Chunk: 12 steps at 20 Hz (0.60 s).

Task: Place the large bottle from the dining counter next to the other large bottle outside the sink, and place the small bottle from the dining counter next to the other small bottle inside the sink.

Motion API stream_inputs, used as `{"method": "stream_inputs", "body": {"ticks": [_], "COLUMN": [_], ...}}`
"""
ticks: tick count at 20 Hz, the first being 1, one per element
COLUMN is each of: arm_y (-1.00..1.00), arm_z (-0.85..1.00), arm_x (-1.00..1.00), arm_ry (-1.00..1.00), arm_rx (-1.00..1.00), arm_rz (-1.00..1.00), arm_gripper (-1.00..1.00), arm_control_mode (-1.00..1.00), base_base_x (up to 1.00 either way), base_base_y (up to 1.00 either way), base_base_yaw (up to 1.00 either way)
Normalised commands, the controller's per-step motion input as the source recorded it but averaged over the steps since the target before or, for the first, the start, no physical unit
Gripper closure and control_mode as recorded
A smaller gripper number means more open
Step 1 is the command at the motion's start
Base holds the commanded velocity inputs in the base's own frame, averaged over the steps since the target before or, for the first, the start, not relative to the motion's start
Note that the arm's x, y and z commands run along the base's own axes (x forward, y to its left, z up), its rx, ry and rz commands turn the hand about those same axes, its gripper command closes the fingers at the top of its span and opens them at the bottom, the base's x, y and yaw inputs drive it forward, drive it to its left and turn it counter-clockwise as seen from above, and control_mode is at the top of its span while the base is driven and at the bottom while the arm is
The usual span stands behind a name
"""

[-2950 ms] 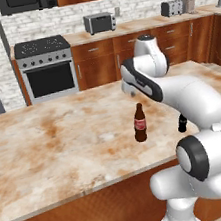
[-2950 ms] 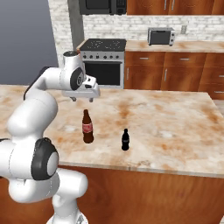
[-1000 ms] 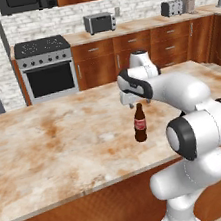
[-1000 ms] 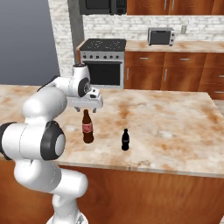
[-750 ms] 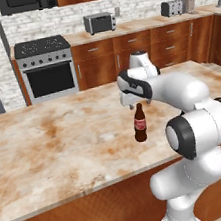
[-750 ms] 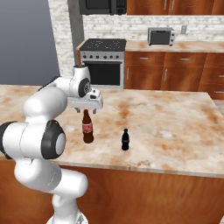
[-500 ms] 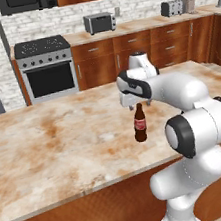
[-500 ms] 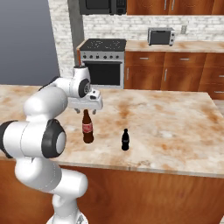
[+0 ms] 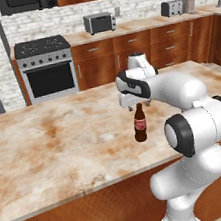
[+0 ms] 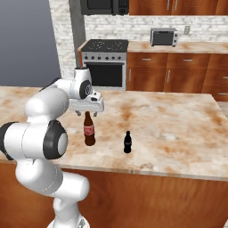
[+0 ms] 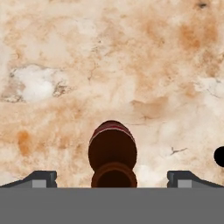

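The large bottle [image 9: 140, 124] [image 10: 89, 129], dark brown with a red label, stands upright on the dining counter [image 9: 47, 143] [image 10: 178, 124]. My gripper [image 9: 137, 106] [image 10: 87, 112] hangs directly above it, open, with the bottle's mouth between the spread fingertips and touching neither. From above, the hand view shows the bottle top [image 11: 113, 158] centred between my gripper's [image 11: 113, 178] two tips. The small black bottle [image 10: 128, 142] [image 11: 220, 156] stands on the marble just to the right of the large one.
Behind the counter stand a stove [image 9: 46, 67] [image 10: 106, 62], wooden cabinets and a back counter with a toaster [image 9: 98, 22] [image 10: 164, 36]. A grey fridge [image 10: 29, 44] rises at the left. The counter's front edge [image 10: 133, 171] lies close to the bottles.
The gripper has sunk slightly lower over the large bottle's neck. Both bottles stand where they were.
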Motion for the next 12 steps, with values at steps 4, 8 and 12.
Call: {"method": "stream_inputs", "body": {"ticks": [4, 8, 12], "arm_y": [-0.01, 0.0, 0.0], "arm_z": [-0.14, -0.27, -0.24], "arm_x": [0.0, 0.0, 0.02], "arm_ry": [0.0, 0.0, 0.0], "arm_rx": [0.0, 0.0, 0.0], "arm_rz": [0.0, 0.0, 0.0], "arm_gripper": [-1.0, -1.0, -1.0], "arm_control_mode": [-1.0, -1.0, -1.0], "base_base_x": [0.0, 0.0, 0.0], "base_base_y": [0.0, 0.0, 0.0], "base_base_yaw": [0.0, 0.0, 0.0]}}
